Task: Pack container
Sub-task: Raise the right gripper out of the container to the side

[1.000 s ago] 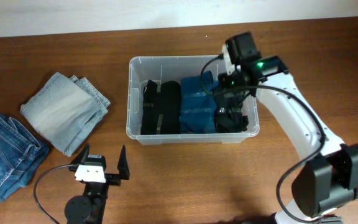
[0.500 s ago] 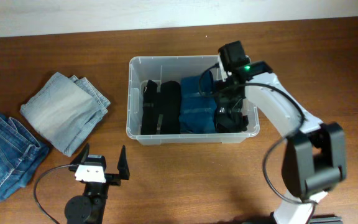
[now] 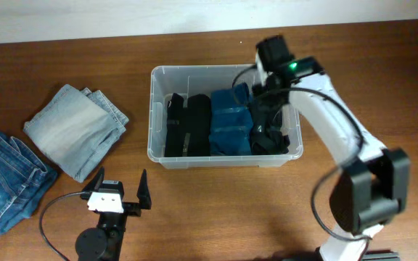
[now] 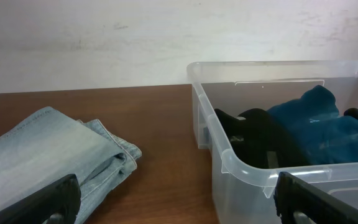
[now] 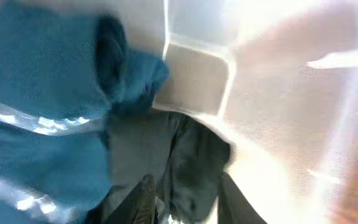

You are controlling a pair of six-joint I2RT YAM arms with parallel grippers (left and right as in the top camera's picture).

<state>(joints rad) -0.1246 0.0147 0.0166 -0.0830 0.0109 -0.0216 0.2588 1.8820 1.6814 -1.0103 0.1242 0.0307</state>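
The clear container (image 3: 155, 109) stands mid-table and also shows in the left wrist view (image 4: 241, 165). Inside lie a black garment (image 3: 187, 123) at left, a folded blue garment (image 3: 231, 119) in the middle and a black garment (image 3: 271, 138) at right. My right gripper (image 3: 267, 116) reaches down into the right end of the container. In the blurred right wrist view its fingers (image 5: 186, 199) are partly open at the black garment (image 5: 194, 162), beside the blue garment (image 5: 42, 124). My left gripper (image 3: 120, 194) is open and empty at the table's front, also seen in its own wrist view (image 4: 179, 199).
Folded light-blue jeans (image 3: 75, 127) lie left of the container and show in the left wrist view (image 4: 48, 155). Darker blue jeans (image 3: 2, 177) lie at the far left edge. The right arm (image 3: 339, 138) arches over the container's right side.
My right wrist has shifted slightly toward the back of the container, and the black garment under it now looks drawn out longer. The left arm has not moved.
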